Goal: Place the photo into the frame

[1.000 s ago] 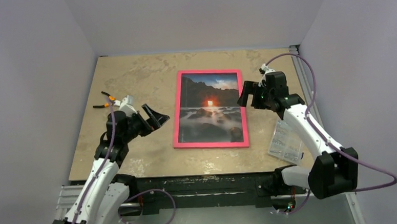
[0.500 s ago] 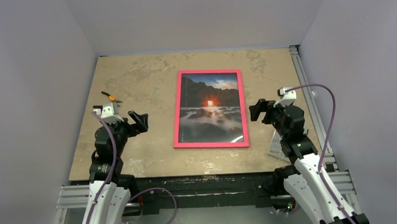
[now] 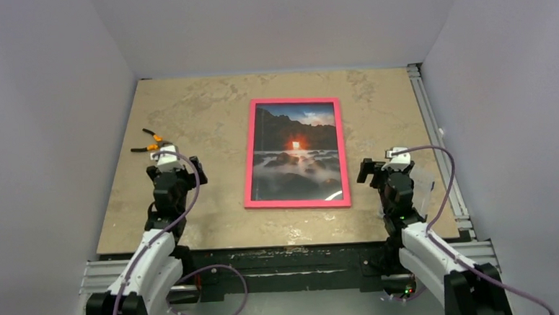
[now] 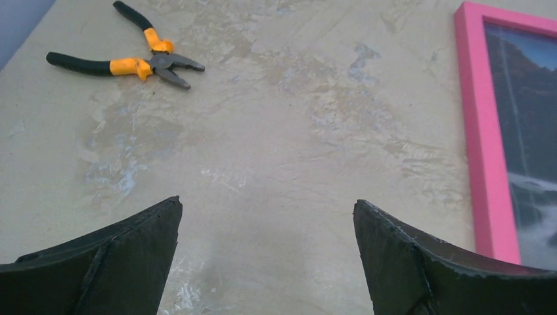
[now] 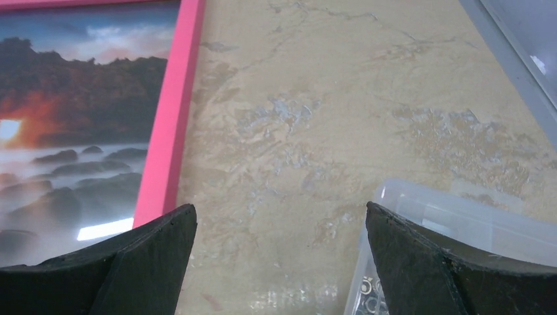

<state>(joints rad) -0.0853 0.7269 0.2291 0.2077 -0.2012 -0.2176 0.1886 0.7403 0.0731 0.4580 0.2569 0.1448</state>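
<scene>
The left jaws stand spread as wide as they go, with nothing between them, hanging over bare worktop [image 3: 202,118] at about 9 o'clock from the frame [image 3: 248,159]. The right jaws are equally wide and empty, at about 4 o'clock from it. Neither pair touches anything.

The frame lies flat near the middle of the worktop, pink face up. The photo [image 3: 296,160] sits inside its border, picture side showing. A bright glare patch near the lower edge suggests a glossy sheet over it, so the task looks done.

As a judgement, the frame should be stiff and fairly light, with a slick and probably fragile front. The narrow pink rails on the long sides are the place to grip it. The photo itself is likely thin, easily creased and marked, and best taken by an edge.

A clear plastic box [image 5: 460,230] lies just beside the right jaws, at 4 o'clock from the frame. It holds small metal rings [image 5: 371,292]; I cannot tell how many. Orange-handled pliers [image 4: 131,62] lie well apart at 10 o'clock.
</scene>
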